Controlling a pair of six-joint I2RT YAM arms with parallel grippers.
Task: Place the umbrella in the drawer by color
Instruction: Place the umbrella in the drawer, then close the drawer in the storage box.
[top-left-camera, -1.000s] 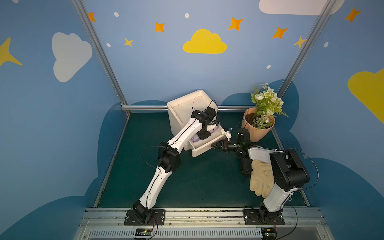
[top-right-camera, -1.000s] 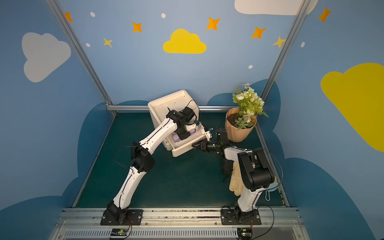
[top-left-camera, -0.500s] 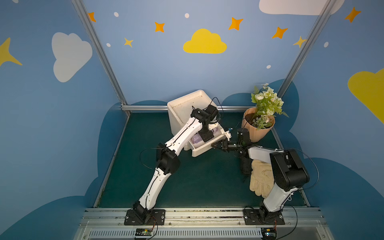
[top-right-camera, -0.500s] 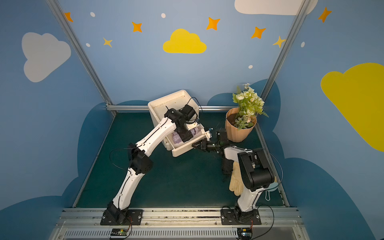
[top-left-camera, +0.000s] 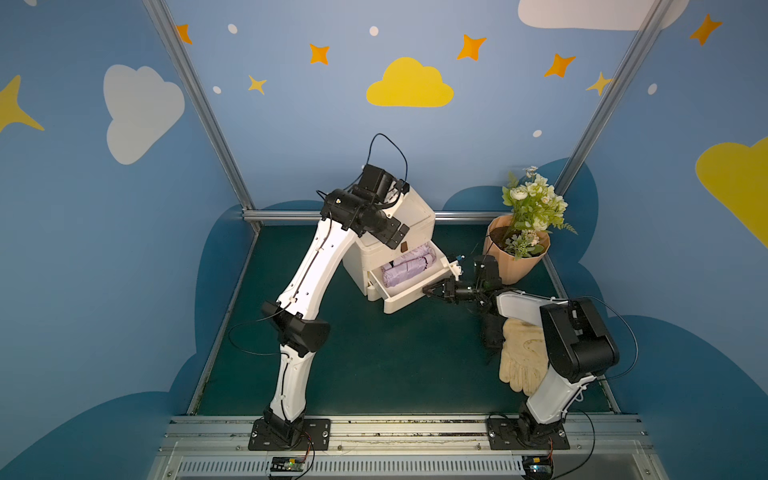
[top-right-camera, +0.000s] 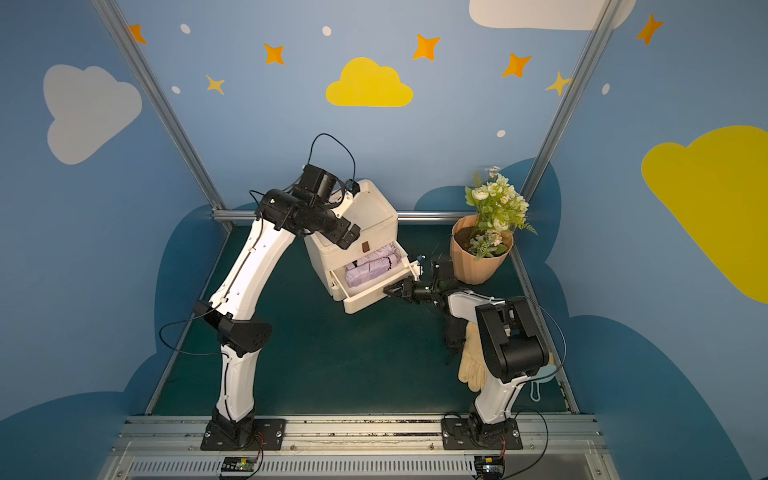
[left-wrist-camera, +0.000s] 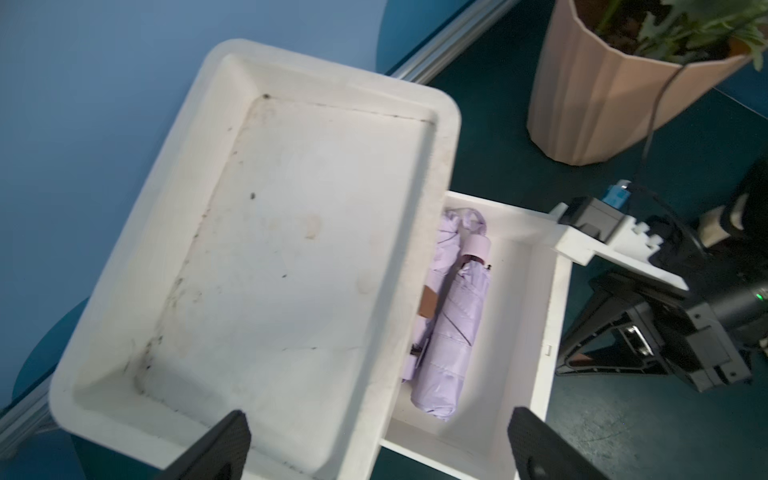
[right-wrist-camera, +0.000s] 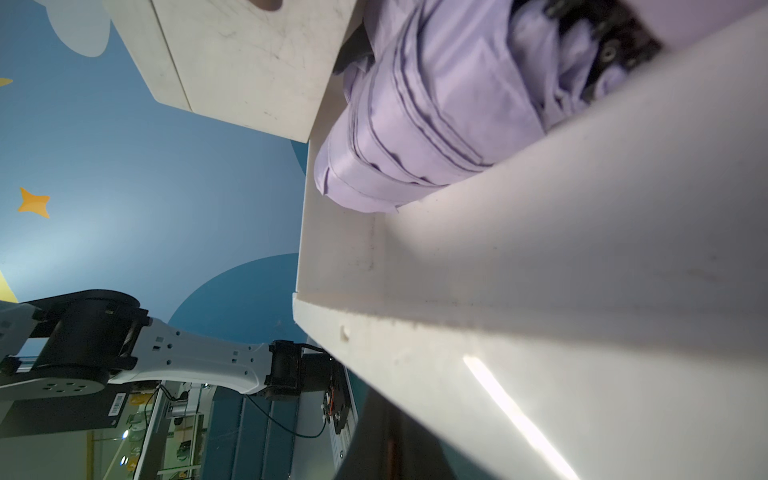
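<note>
Blue walls with painted clouds and stars close round a dark green mat (top-left-camera: 374, 353), where a white cabinet (top-left-camera: 415, 212) stands with its lower drawer (top-left-camera: 415, 298) pulled out. A folded lilac umbrella (top-left-camera: 409, 266) lies inside, its long axis parallel to the drawer front, free of the 2 claws. The left claw (left-wrist-camera: 380, 440) hangs above the cabinet top, jaws wide apart and empty. The umbrella sits below it, toward the drawer front. The right claw (top-left-camera: 430, 289) is nearer, jaws together, tips against the drawer front; whether it pinches a handle cannot be told. Closing the drawer looks like the remaining step: a push straight across the umbrella's length. A flower pot (top-left-camera: 519, 262) and pale gloves (top-left-camera: 521, 357) sit clear of that path.
</note>
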